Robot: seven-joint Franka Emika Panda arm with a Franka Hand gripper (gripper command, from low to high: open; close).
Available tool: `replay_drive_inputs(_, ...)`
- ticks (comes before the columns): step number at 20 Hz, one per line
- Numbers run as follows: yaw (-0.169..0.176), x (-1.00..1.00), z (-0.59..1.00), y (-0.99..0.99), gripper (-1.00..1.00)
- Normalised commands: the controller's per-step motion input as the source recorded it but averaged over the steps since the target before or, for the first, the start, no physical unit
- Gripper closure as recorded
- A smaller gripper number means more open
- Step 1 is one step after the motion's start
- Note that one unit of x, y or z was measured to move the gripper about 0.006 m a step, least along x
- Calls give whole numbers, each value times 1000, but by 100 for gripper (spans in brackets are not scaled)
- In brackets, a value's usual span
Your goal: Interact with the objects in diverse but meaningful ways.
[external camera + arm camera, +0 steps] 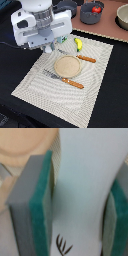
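Claw [75, 203] pads shut on white shaker bottle [85, 188], tan plate [67, 66], banana [78, 45] nearby.

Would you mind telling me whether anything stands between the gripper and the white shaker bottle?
Nothing visible does. In the wrist view the white shaker bottle sits between the green pads of the gripper, with nothing else in the gap. The pads touch it.

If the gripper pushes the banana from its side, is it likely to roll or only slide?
The banana is curved and lies flat on the striped mat, so it would probably pivot or slide, not roll. It looks like smooth plastic, likely light and stiff.
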Motion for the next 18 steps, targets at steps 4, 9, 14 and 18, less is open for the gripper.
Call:
replay_drive_inputs(4,-62,834,0,-61,100)
replay_drive_inputs(9,-52,881,0,-41,100)
replay_drive_inputs(14,-50,716,-28,-102,100)
replay_drive_inputs(18,-26,575,-9,-20,100)
